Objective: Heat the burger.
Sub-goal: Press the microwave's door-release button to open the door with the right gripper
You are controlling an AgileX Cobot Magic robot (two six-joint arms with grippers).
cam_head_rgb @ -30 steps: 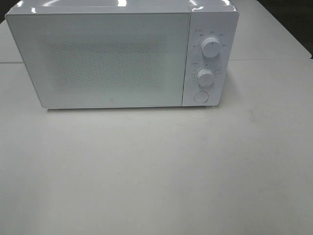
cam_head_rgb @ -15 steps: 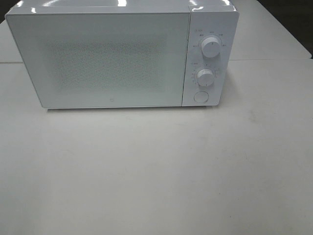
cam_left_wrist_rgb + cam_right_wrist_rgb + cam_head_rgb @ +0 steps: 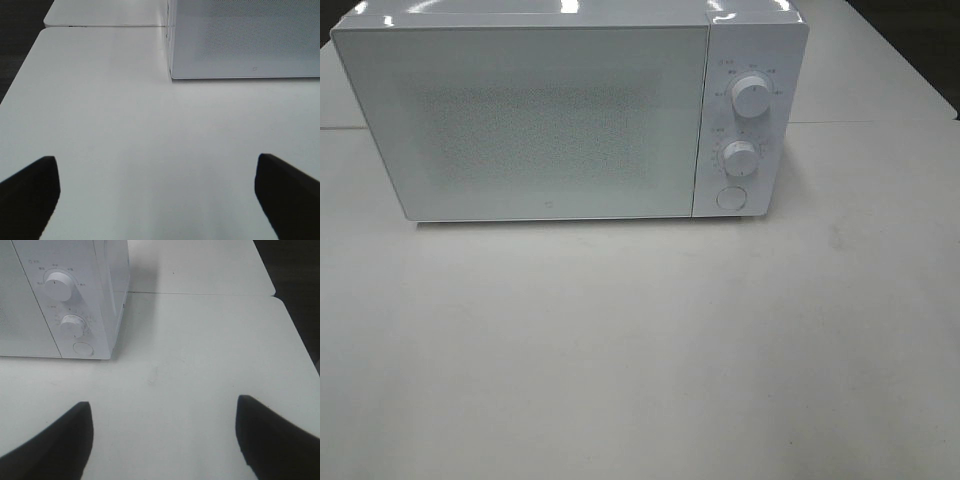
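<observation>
**Closed white microwave on a white table, both grippers open in front of it**

Nearest the cameras, the left gripper hangs just above the tabletop. Its jaws are spread wide with nothing between them. Only its two dark fingertips show. The right gripper looks much the same: jaws wide apart, gripping nothing, and two dark fingertips over bare tabletop.

In the high view, the matte white table fills the picture from 6 o'clock up past the centre. At 12 o'clock a white box-shaped microwave oven stands on it, front face toward the camera.

The microwave's large frosted glass door has a pale speckled window. It is shut and covers most of the front, toward 11 o'clock. A narrow white control strip runs down the front at 1 o'clock. It carries a round white upper dial, a round white lower dial beneath it, and a round white push button at the bottom.

The left gripper faces the door's lower corner at the end away from the controls. The right gripper faces the end with the dials.

Behind the microwave, a seam marks where a second white tabletop butts against the first. A dark floor shows past the table's rounded corner at 2 o'clock.

The burger shows in none of the views. The door's window is too frosted to tell whether anything sits inside.
</observation>
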